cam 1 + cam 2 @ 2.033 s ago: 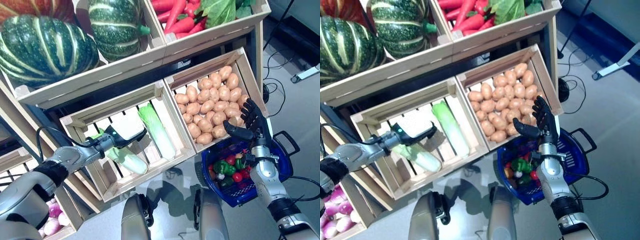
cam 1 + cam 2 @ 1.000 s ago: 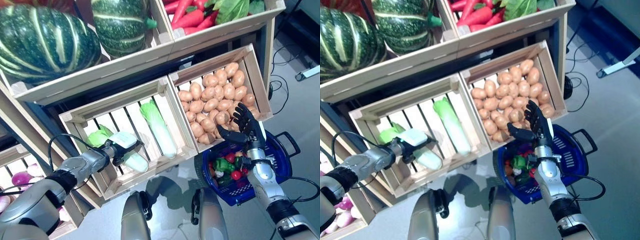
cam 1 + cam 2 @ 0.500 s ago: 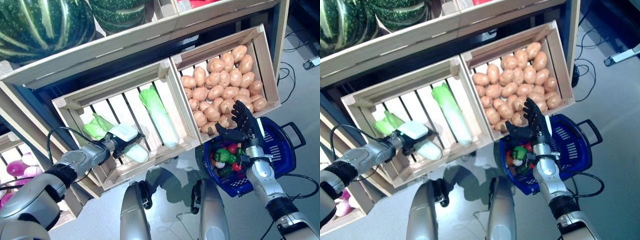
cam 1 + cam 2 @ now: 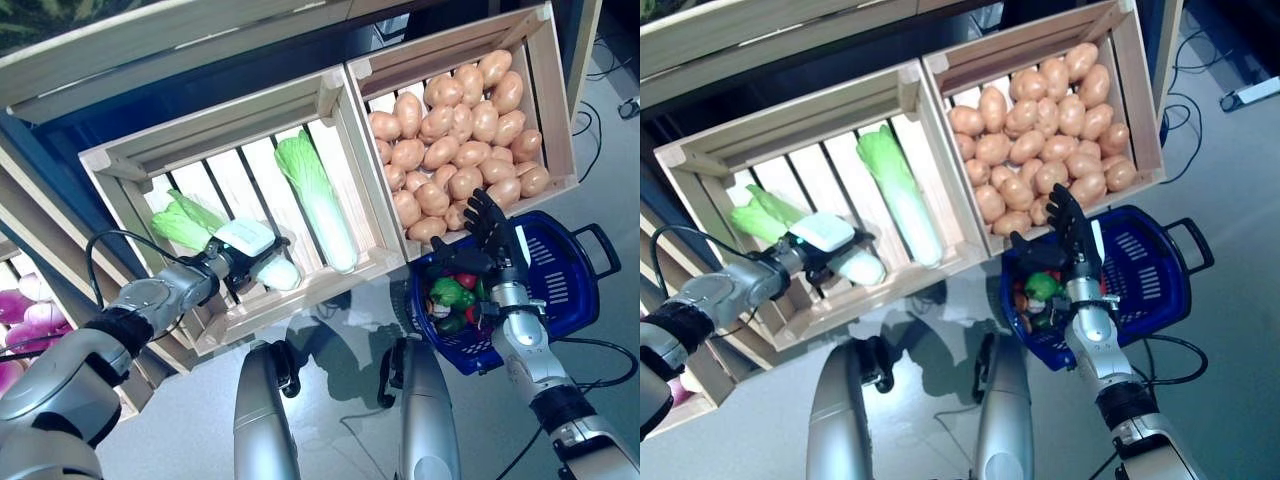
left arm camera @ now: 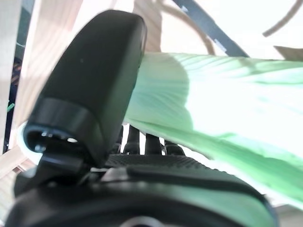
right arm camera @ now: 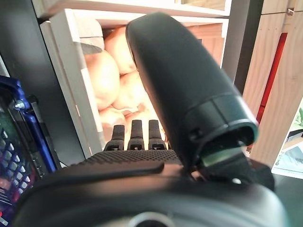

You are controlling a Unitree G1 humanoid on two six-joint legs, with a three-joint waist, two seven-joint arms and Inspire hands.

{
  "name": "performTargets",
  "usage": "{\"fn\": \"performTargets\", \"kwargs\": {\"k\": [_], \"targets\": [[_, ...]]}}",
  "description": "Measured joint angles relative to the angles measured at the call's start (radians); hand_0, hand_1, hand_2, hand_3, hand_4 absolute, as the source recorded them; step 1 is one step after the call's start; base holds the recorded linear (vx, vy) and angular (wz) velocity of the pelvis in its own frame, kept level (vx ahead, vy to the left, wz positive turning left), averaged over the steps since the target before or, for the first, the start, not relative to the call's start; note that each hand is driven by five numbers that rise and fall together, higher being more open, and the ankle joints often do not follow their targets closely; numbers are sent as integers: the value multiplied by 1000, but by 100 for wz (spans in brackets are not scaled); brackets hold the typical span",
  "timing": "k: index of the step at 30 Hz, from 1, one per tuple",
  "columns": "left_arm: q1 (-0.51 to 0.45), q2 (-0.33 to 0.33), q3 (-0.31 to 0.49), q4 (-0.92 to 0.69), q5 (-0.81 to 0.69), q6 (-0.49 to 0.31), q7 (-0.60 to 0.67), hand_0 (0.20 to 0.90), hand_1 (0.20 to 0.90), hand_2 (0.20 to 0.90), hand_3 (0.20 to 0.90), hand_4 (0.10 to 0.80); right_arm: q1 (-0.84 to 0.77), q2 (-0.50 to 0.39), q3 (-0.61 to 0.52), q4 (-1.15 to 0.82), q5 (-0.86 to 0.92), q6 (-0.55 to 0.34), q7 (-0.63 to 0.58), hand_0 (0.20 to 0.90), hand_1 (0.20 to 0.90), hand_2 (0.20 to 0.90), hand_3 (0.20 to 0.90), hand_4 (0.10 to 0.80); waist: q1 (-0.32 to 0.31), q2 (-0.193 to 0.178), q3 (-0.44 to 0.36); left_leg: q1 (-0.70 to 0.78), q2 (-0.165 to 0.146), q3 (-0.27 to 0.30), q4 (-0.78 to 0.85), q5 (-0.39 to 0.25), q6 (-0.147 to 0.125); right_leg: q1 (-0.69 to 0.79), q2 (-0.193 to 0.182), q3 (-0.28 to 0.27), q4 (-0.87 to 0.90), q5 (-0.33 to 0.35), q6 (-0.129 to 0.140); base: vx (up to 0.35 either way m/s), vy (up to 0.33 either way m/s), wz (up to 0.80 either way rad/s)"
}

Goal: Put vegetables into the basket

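My left hand (image 4: 243, 252) is in the left wooden crate (image 4: 300, 293), open round a pale green leafy cabbage (image 4: 182, 226) that lies on the slats. In the left wrist view the thumb (image 5: 90, 90) lies over the cabbage (image 5: 218, 104) and the fingers are under it. My right hand (image 4: 490, 232) is held above the far rim of the blue basket (image 4: 555, 268) with its fingers straight, just in front of the potato crate (image 4: 556, 120). The basket stands on the floor and holds a green pepper (image 4: 446, 293) and small red vegetables (image 4: 467, 281).
The wooden stand fills the upper part of the eye views, with its crates tilted toward me. A lower shelf sticks out at the far left (image 4: 30, 300). Grey floor (image 4: 330, 440) lies below the crates. Black cables (image 4: 600, 80) lie on the floor at the right.
The camera has tilted down, so the stand has slid up the picture. My left hand has come down from above the cabbage and opened. The right hand has stayed by the basket.
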Motion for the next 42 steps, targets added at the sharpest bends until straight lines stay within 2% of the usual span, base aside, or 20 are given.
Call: {"fn": "performTargets", "kwargs": {"k": [5,10,11,12,22,25,29,35,39,42], "targets": [[-30,3,37,-36,-6,-1,16,900,900,900,900,800,-9,-22,-8,-8,-1,-17,-31,900,900,900,900,800,15,4,1,-97,1,-24,80,-4,7,-83,-9,3,84,-18,-11,-44,-19,6],[-46,0,68,-69,-15,14,39,900,900,900,900,800,-22,-31,-43,-28,-8,-27,-50,900,900,900,900,800,28,5,1,-184,2,-31,145,-6,10,-169,-19,23,153,-24,-5,-20,8,5],[-46,0,68,-69,-15,16,50,768,768,768,768,712,-26,-31,-44,-28,-8,-27,-53,900,900,900,900,800,29,5,1,-192,2,-33,156,-6,10,-178,-19,27,162,-24,-4,0,0,0],[-46,-1,68,-69,-13,17,60,300,300,300,300,400,-26,-31,-44,-30,-9,-27,-54,900,900,900,900,800,29,6,1,-200,2,-34,168,-9,15,-186,-18,33,172,-24,-4,-7,7,-3],[-31,0,77,-75,68,26,146,300,300,300,300,400,-26,-31,-58,-37,-11,-29,-62,900,900,900,900,800,28,5,-13,-244,3,-46,220,-16,26,-226,-6,50,212,-23,-2,7,2,-2],[-24,1,65,-72,80,22,148,300,300,300,300,400,-16,-31,-70,-36,-11,-29,-62,900,900,900,900,800,25,8,-28,-246,2,-44,241,-30,33,-228,-2,62,229,-34,12,6,2,-3],[12,-12,62,-49,81,20,150,300,300,300,300,400,-15,-25,-72,-34,-11,-29,-62,900,900,900,900,800,11,4,-73,-246,3,-42,243,-37,31,-231,0,66,230,-38,13,35,23,-3],[52,-25,25,0,80,18,140,300,300,300,300,400,-14,-25,-76,-34,-12,-29,-61,900,900,900,900,800,-9,1,-81,-153,9,-20,190,-38,29,-153,3,63,180,-35,10,36,5,-4],[97,-29,-7,26,79,7,145,300,300,300,300,400,-4,-24,-76,-34,-10,-29,-60,900,900,900,900,800,-19,3,-94,-71,16,-9,122,-29,22,-75,8,43,111,-25,7,11,8,-5],[118,-29,-7,27,77,-6,152,300,300,300,300,400,-3,-24,-76,-34,-8,-29,-60,900,900,900,900,800,-17,3,-96,-5,17,8,59,-15,7,-21,16,38,55,-11,7,-19,6,-7]]}}
